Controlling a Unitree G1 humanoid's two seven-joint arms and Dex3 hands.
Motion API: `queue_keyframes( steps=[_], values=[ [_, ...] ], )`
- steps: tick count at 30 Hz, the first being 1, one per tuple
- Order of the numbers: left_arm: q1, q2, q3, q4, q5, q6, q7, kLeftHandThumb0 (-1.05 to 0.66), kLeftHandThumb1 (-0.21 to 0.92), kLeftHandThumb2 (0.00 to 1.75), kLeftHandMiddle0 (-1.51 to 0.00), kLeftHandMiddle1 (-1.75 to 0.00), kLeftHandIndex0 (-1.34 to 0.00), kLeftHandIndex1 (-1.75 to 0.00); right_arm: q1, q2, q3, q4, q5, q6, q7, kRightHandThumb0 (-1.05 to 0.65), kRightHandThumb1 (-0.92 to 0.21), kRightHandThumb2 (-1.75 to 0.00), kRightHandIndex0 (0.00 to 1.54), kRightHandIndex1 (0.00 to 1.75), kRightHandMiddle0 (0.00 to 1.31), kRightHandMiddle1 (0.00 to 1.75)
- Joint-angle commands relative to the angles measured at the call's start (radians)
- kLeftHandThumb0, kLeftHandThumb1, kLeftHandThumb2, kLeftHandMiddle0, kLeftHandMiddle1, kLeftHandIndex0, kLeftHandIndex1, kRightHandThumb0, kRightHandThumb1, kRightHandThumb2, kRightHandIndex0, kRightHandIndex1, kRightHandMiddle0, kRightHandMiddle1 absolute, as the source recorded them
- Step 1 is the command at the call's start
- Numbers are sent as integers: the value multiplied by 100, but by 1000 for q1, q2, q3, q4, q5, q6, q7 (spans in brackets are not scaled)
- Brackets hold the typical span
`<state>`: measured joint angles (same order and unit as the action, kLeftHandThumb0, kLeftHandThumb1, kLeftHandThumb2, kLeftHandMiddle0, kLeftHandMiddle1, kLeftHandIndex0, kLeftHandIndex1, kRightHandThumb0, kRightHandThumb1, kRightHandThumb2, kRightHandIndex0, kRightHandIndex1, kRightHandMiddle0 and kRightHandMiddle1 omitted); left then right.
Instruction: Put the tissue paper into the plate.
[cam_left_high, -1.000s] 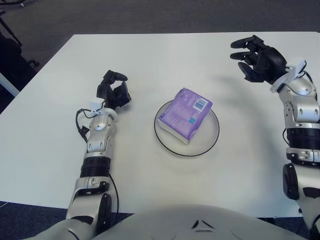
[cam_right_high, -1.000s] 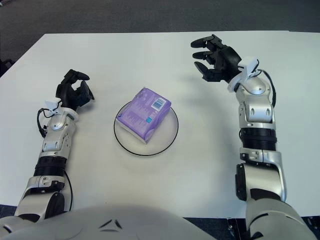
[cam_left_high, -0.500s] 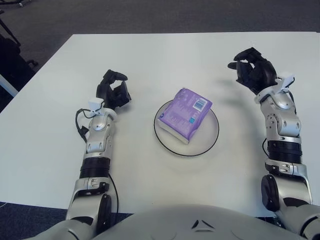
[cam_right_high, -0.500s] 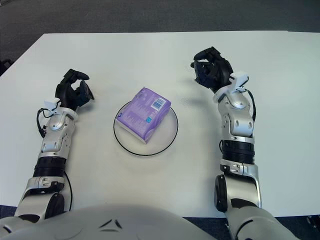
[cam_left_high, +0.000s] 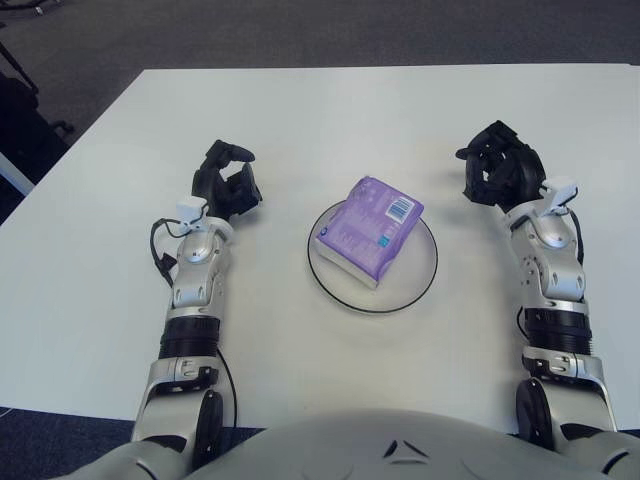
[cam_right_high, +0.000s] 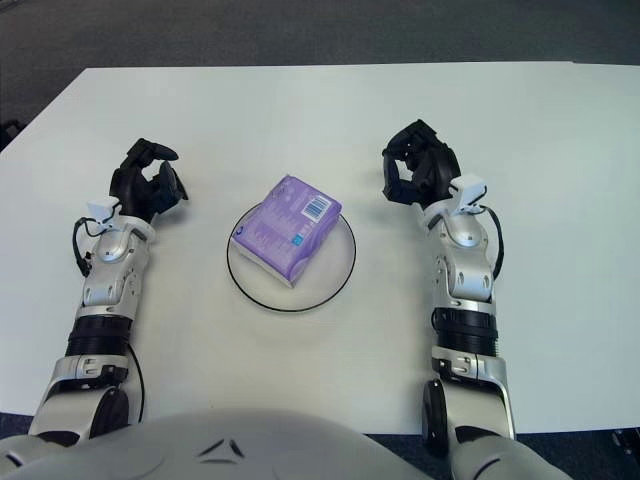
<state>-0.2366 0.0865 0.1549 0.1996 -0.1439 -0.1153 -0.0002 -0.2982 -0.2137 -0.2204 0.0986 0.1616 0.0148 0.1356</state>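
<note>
A: In the left eye view, where do we stand?

B: We see the tissue pack (cam_left_high: 368, 228) lying in the plate (cam_left_high: 420, 285), tilted a little, with its near corner close to the plate's near-left rim. The plate sits mid-table (cam_left_high: 300, 110), between our two arms.

A: And what has just changed?

B: Our right hand (cam_left_high: 502, 170) has come in. A second ago it was far out at the right edge with fingers spread; now it shows nearer us, to the right of the plate, apart from it, fingers curled in and gripping nothing. Pack and plate have not shifted meanwhile.

A: The left hand (cam_left_high: 226, 183)?

B: It has stayed left of the plate, fingers curled, holding nothing.

A: Does the right eye view agree?

B: It does. There the tissue pack (cam_right_high: 288, 232) again lies inside the plate (cam_right_high: 338, 282), the right hand (cam_right_high: 420, 172) shows clear of the rim on its right, curled and empty, and the left hand (cam_right_high: 148, 185) shows well left of the plate.

A: So for the task?

B: We judge the placing done: the pack is released and in the plate, and the right arm is only moving inward, empty.
</note>
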Motion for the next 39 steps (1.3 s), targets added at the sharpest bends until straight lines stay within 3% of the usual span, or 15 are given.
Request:
queue_keyframes(
  steps=[1, 5, 9, 13, 17, 21, 26, 39],
  values=[
    [97, -53, -13, 53, 12, -11, 17, -41, 55, 103, -109, -175, -44, -175, 17, 30, -2, 74, -30, -74, -43, -1, -17, -146, 78, 163, 49, 175],
    [98, -56, -15, 51, 19, -20, 27, -41, 55, 103, -110, -175, -44, -175, 23, 56, 3, 123, -57, -132, -93, -1, -12, -152, 80, 165, 53, 175],
    [101, -59, -20, 44, 27, -21, 37, -41, 55, 103, -110, -175, -44, -175, 36, 92, 11, 131, -79, -135, -167, -1, -7, -160, 80, 171, 57, 175],
    [102, -61, -22, 41, 27, -22, 40, -41, 55, 103, -109, -175, -44, -175, 61, 143, 46, 85, -114, -83, -258, -1, 5, -171, 87, 174, 70, 169],
    [108, -65, -27, 35, 29, -23, 42, -41, 55, 103, -108, -175, -44, -175, 80, 172, 78, 24, -136, 5, -319, -1, 8, -174, 89, 174, 73, 168],
    [110, -65, -31, 31, 29, -21, 42, -41, 55, 102, -108, -175, -43, -175, 76, 165, 83, 7, -139, 103, -351, -1, 7, -174, 89, 175, 71, 170],
    [112, -65, -36, 31, 31, -23, 41, -41, 56, 102, -107, -175, -43, -175, 71, 164, 84, 13, -138, 159, -369, -1, 6, -175, 88, 175, 69, 173],
    [112, -64, -42, 33, 27, -14, 35, -41, 57, 101, -106, -175, -43, -175, 66, 147, 96, 76, -134, 140, -343, -1, 10, -175, 90, 175, 77, 163]
  ],
)
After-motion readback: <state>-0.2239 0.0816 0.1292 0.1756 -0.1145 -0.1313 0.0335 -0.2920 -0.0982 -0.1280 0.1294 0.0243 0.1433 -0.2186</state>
